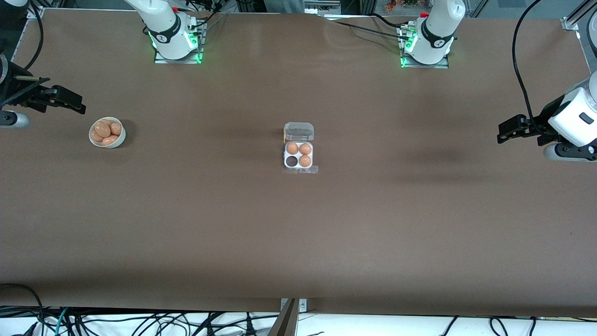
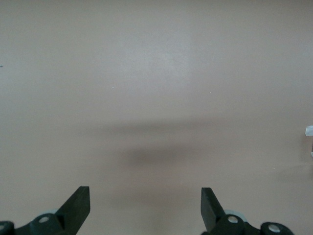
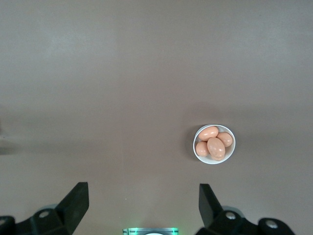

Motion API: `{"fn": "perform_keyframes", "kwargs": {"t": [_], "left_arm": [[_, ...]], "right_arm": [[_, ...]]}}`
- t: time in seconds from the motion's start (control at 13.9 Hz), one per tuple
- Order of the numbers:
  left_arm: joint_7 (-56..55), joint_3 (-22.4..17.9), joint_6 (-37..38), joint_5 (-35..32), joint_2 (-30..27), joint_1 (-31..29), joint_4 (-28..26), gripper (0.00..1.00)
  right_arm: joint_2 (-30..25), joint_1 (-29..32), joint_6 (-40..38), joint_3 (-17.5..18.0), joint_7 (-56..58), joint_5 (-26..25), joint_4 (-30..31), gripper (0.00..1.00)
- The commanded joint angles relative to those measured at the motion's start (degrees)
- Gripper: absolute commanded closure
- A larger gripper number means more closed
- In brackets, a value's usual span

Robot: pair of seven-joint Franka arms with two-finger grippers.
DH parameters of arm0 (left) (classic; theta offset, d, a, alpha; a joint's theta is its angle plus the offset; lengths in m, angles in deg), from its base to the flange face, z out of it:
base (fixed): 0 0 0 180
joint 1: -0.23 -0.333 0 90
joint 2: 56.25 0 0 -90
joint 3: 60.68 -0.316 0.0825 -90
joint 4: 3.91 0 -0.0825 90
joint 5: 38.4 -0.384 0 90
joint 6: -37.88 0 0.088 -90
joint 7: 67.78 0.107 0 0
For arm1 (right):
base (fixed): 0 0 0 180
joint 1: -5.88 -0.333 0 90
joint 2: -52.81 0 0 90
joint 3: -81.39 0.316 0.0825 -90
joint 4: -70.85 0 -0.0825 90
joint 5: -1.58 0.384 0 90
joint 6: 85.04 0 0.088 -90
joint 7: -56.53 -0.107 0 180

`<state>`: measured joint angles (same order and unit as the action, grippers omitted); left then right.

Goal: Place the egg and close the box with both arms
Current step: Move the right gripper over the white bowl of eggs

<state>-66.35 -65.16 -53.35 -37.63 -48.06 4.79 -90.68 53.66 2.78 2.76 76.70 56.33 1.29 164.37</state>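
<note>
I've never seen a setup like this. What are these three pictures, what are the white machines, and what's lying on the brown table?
The white machines are two robot arms, each ending in a black two-finger claw. The wide picture looks down from across the table; the other two come from cameras on the arms' wrists. The left claw hangs over bare table at its end, the right claw near a white bowl of eggs. Both are open and hold nothing. Mid-table sits a small egg box, clear lid open, with three eggs and one empty cell.

No text, label, brand or number can be read on anything in these views.
</note>
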Motion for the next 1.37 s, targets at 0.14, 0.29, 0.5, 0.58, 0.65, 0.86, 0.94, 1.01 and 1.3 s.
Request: {"fn": "perform_keyframes", "kwargs": {"t": [0.14, 0.29, 0.5, 0.58, 0.65, 0.86, 0.94, 1.01, 1.3], "left_arm": [[0.2, 0.3, 0.3, 0.3, -0.4, -0.4, 0.5, 0.0], [0.3, 0.3, 0.3, 0.2, -0.6, -0.6, 0.2, 0.0], [0.9, 0.3, 0.2, 0.3, -1.2, -1.1, -0.2, 0.0], [0.9, 0.3, 0.2, 0.3, -1.2, -1.2, -0.2, 0.0], [0.9, 0.3, 0.2, 0.3, -1.2, -1.3, -0.2, 0.0], [0.9, 0.3, 0.3, 0.3, -1.2, -1.4, -0.2, 0.0], [0.9, 0.3, 0.2, 0.3, -1.1, -1.3, -0.1, 0.0], [0.9, 0.3, 0.3, 0.3, -1.0, -1.3, 0.0, 0.0], [0.3, 0.5, 0.2, 0.3, -1.0, -1.3, 0.0, 0.0]], "right_arm": [[-0.6, 0.7, -0.3, 0.7, -0.6, -0.3, -0.1, 0.0], [-0.6, 0.7, -0.3, 0.8, -0.7, -0.3, -0.1, 0.0], [-0.6, 0.7, -0.5, 0.8, -0.6, -0.2, -0.1, 0.0], [-0.6, 0.7, -0.5, 0.8, -0.6, -0.2, -0.1, 0.0], [-0.6, 0.7, -0.4, 0.7, -0.6, -0.2, -0.1, 0.0], [-0.6, 0.7, -0.6, 0.7, -0.6, -0.2, -0.1, 0.0], [-0.6, 0.7, -0.6, 0.8, -0.6, -0.2, -0.1, 0.0], [-0.6, 0.7, -0.6, 0.7, -0.6, -0.2, -0.1, 0.0], [-0.6, 0.7, -0.6, 0.8, -0.6, -0.2, -0.1, 0.0]]}}
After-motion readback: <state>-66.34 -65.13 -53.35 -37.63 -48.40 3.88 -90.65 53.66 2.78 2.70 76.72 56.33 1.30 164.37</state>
